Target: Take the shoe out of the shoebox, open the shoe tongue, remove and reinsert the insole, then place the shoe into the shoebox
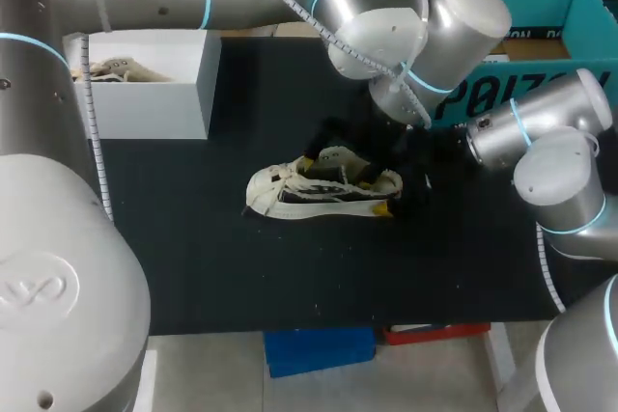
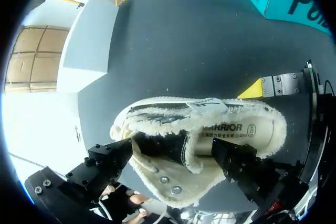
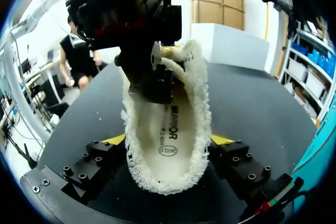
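Observation:
A cream fleece-lined shoe (image 1: 319, 185) stands on its sole mid-table on the black mat. My right gripper (image 3: 168, 142) is shut on its heel end, with one yellow-tipped finger pressed against each side. The printed insole (image 3: 168, 137) lies inside the shoe. My left gripper (image 2: 172, 149) hangs open over the shoe's opening (image 2: 157, 145), one finger on the insole (image 2: 231, 129) and the other by the folded-back tongue side. From the right wrist view, one left finger (image 3: 157, 80) reaches down into the shoe. The white shoebox (image 1: 145, 94) stands at the back left and holds a second shoe (image 1: 116, 69).
A teal cardboard box (image 1: 541, 36) stands at the back right, close behind my right arm (image 1: 526, 132). My left arm (image 1: 386, 26) stretches across the back of the table. The black mat (image 1: 212, 258) is bare in front of the shoe.

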Controlling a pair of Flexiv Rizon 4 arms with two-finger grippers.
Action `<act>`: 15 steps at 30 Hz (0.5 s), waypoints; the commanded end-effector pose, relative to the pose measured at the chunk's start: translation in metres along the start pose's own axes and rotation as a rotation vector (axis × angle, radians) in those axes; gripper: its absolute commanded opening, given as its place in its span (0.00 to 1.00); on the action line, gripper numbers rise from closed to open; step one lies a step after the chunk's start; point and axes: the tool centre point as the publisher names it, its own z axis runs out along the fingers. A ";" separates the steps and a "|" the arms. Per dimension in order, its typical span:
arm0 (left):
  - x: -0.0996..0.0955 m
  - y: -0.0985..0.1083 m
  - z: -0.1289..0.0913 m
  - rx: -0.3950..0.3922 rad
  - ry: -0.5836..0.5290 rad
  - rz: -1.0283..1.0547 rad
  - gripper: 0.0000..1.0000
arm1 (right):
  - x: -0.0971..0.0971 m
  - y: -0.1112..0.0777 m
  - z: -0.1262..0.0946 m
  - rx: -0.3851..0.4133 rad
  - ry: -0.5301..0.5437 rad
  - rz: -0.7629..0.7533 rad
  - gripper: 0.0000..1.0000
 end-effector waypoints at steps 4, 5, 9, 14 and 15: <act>0.000 -0.001 0.007 -0.005 -0.036 -0.003 0.38 | -0.001 -0.001 0.002 0.002 -0.002 0.001 0.00; -0.001 -0.002 0.008 -0.010 -0.041 -0.004 0.18 | -0.001 -0.001 0.002 0.002 -0.002 0.001 0.00; -0.002 0.000 0.011 -0.008 -0.072 0.026 0.00 | -0.001 -0.001 0.002 0.002 -0.002 0.001 0.00; -0.005 0.001 0.012 -0.002 -0.077 0.034 0.00 | -0.001 -0.001 0.002 0.002 -0.002 0.001 0.00; -0.006 0.002 0.010 0.001 -0.074 0.035 0.00 | -0.001 -0.001 0.002 0.002 -0.002 0.001 0.00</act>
